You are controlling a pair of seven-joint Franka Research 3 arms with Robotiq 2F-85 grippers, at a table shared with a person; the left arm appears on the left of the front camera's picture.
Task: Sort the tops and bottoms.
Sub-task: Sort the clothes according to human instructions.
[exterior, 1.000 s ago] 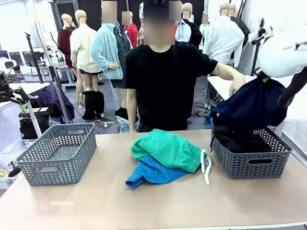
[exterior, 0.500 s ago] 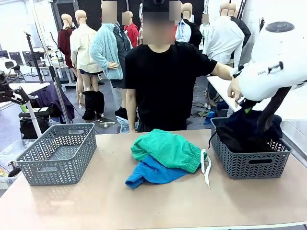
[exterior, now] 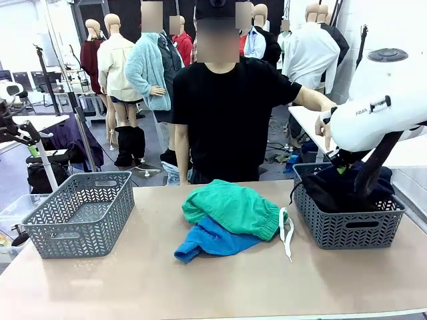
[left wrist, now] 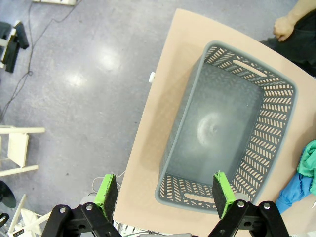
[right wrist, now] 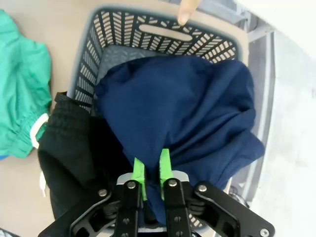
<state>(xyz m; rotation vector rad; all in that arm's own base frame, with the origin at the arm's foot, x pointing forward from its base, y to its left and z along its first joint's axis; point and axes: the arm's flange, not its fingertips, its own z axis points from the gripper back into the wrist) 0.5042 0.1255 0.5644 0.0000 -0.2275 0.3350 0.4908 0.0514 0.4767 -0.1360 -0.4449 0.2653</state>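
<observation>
The navy garment (right wrist: pixel 187 113), soft, light and limp, is judged best taken by a gathered fold. It lies in the basket (exterior: pixel 347 230) at three o'clock, one fold clamped by the right gripper (right wrist: pixel 151 170), the wrist tilted off straight down. The left gripper (left wrist: pixel 165 190) is held spread wide above the empty basket (left wrist: pixel 281 98) at nine o'clock.

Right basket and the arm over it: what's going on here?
The robot's right hand is shut on the dark navy garment, holding it down inside the right basket, which also holds a black garment. The person's hand is at that basket's far side. The green shorts lie mid-table over a blue garment, with nothing gripping them. The left hand hangs open above the left basket.
</observation>
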